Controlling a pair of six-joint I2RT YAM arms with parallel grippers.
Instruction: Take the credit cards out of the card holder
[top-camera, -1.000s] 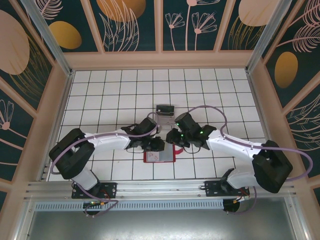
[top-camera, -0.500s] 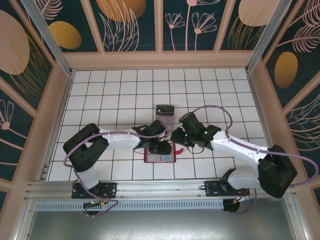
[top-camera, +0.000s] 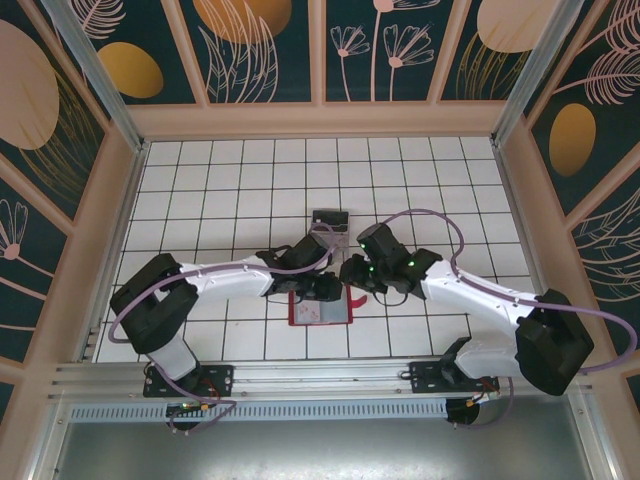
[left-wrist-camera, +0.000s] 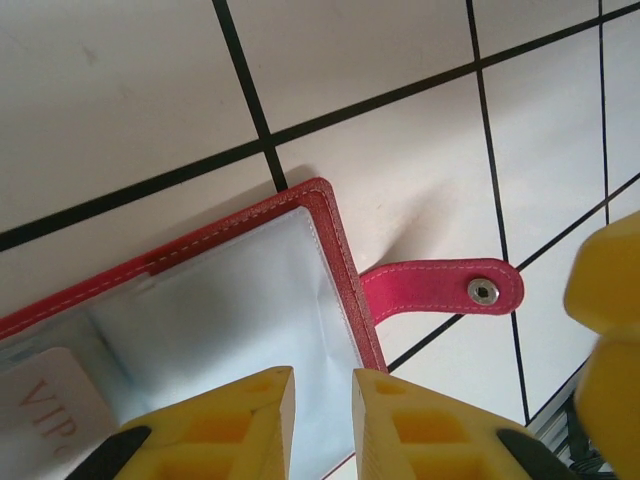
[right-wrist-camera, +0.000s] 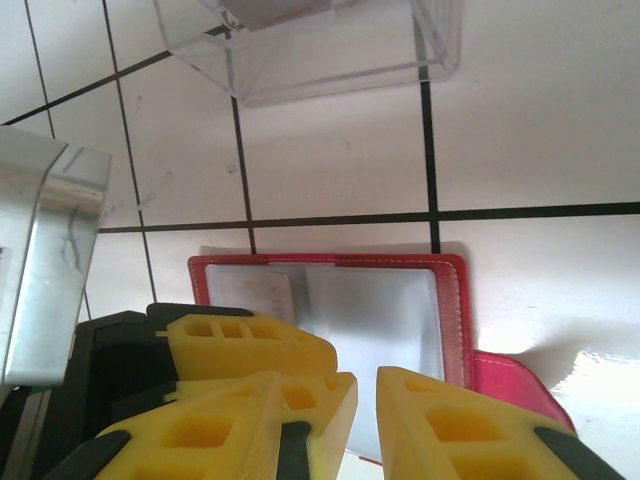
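The card holder (top-camera: 318, 312) lies open and flat on the tiles, red-rimmed with pale grey pockets (left-wrist-camera: 230, 300) (right-wrist-camera: 380, 300). Its red tab (left-wrist-camera: 440, 285) sticks out to the side. A pale card marked VIP (left-wrist-camera: 50, 410) (right-wrist-camera: 255, 295) sits in one pocket. My left gripper (top-camera: 328, 290) (left-wrist-camera: 323, 400) hovers over the pocket near the tab edge, open by a narrow gap with nothing between its fingers. My right gripper (top-camera: 350, 275) (right-wrist-camera: 365, 420) stands right beside it over the same edge, slightly open and holding nothing.
A clear plastic box (top-camera: 328, 220) (right-wrist-camera: 320, 50) stands one tile beyond the card holder. The two grippers crowd each other, with a right finger (left-wrist-camera: 605, 330) showing at the edge of the left wrist view. White tiled floor extends all round, with walls at the sides.
My left arm has swung, carrying its gripper a little right over the card holder. My right gripper has shifted slightly right. The card holder has not moved.
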